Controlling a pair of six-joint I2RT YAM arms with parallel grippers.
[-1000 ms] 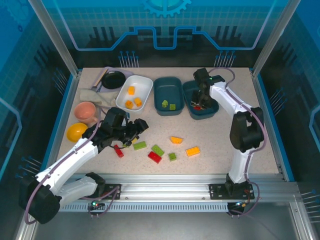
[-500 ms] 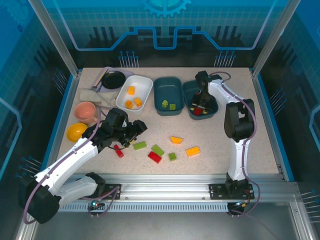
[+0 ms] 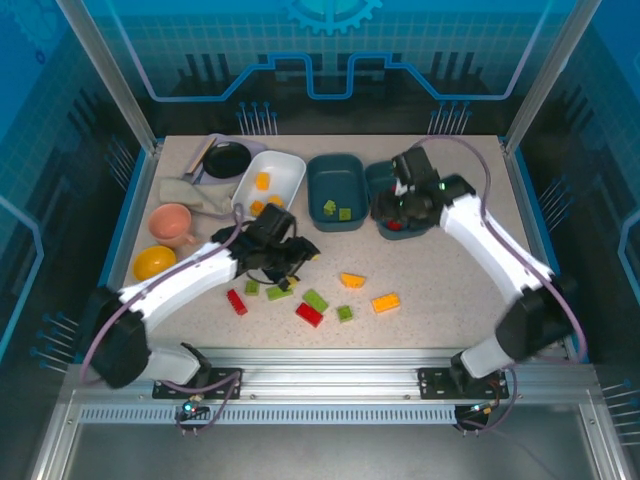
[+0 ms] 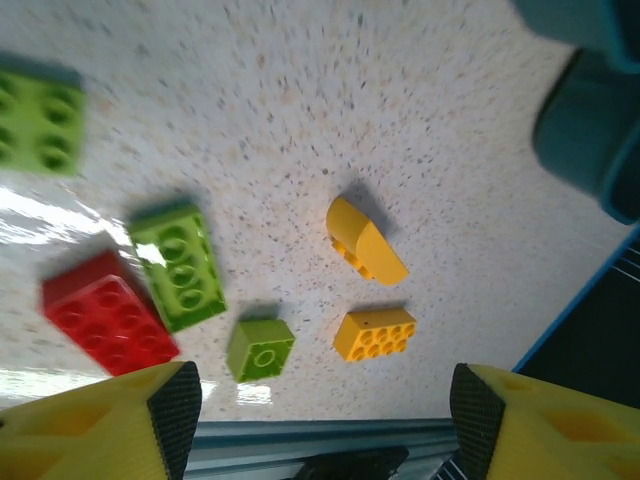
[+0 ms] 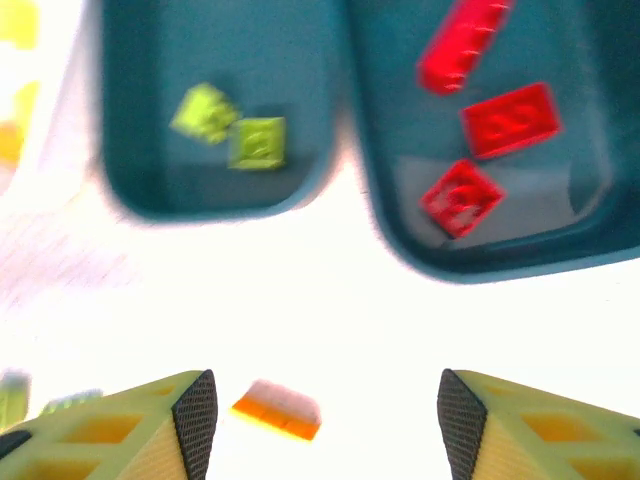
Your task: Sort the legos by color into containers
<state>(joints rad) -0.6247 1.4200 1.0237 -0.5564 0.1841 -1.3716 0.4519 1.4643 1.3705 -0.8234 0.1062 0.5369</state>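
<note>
Loose legos lie mid-table: a red one (image 3: 236, 301), greens (image 3: 279, 292) (image 3: 315, 299) (image 3: 344, 313), another red (image 3: 309, 314) and oranges (image 3: 352, 280) (image 3: 385, 302). The white tub (image 3: 285, 163) holds orange bricks. The middle teal tub (image 3: 335, 170) holds green bricks (image 5: 260, 142). Red bricks (image 5: 508, 118) lie in the right teal tub (image 3: 421, 226). My left gripper (image 3: 290, 260) hovers open over the loose bricks; a small green brick (image 4: 260, 348) and a yellow brick (image 4: 375, 333) lie ahead of its empty jaws (image 4: 322, 415). Open and empty, my right gripper (image 3: 393, 205) hangs at the right tub's near-left rim (image 5: 325, 420).
A pink cup (image 3: 172, 225) and yellow bowl (image 3: 153, 262) stand at the left edge. A black pan (image 3: 228, 160) and a beige cloth (image 3: 190, 192) lie at the back left. A blue rail borders the table's right side.
My right gripper opened, left a red brick in the right teal tub and rose. My left gripper moved right, over the loose bricks.
</note>
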